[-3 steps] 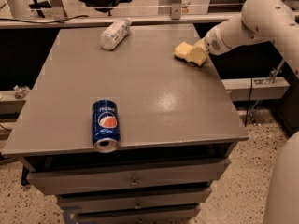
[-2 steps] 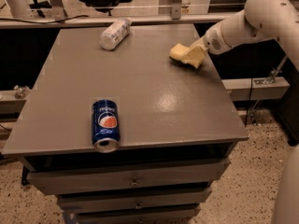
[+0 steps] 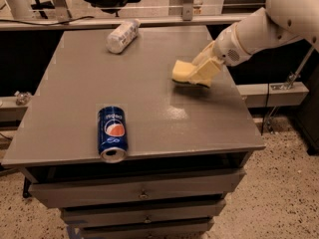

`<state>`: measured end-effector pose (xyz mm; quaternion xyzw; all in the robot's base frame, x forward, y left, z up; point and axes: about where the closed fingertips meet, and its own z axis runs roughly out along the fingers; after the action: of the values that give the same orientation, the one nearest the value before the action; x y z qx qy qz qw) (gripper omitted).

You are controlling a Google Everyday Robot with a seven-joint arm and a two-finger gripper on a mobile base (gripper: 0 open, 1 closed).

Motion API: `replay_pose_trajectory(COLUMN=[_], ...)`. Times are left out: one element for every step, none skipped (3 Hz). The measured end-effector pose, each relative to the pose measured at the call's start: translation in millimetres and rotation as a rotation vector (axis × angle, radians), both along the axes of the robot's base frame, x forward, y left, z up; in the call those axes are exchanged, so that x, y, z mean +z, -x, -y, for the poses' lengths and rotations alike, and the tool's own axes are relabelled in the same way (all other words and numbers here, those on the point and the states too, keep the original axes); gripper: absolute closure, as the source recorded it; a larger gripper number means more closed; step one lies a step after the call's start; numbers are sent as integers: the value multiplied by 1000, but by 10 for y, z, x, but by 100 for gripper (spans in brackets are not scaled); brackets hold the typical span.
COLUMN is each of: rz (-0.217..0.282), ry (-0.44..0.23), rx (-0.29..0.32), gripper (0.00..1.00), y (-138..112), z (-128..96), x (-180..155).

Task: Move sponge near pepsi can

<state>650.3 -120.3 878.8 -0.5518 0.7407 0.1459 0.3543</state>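
the can (image 3: pixel 112 133) lies on its side at the table's (image 3: pixel 75 108) front edge, top forward. the sponge (image 3: pixel 181 70) should be carried low towards it and set beside without nudging it. the sponge is clamped in the gripper (image 3: pixel 197 75) right of centre, protruding left; its long axis seems left-to-right.

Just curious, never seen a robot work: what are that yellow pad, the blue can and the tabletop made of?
The sponge, held in the gripper over the right side of the table: likely soft matte foam, given its rounded edges. The pepsi can: seemingly glossy printed metal, silvery top. The table: grey laminate or painted metal, unclear; faint sheen.
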Motion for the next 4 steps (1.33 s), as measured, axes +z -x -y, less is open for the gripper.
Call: replay_pose_trajectory(rz=[42,75,89,90], ry=[63,92,80,60], rx=[136,250,340,412], gripper=[100,100,100,100], y=[516,1003,1383,1664], z=[-188,-408,-649,-880], x=[27,30,45,30])
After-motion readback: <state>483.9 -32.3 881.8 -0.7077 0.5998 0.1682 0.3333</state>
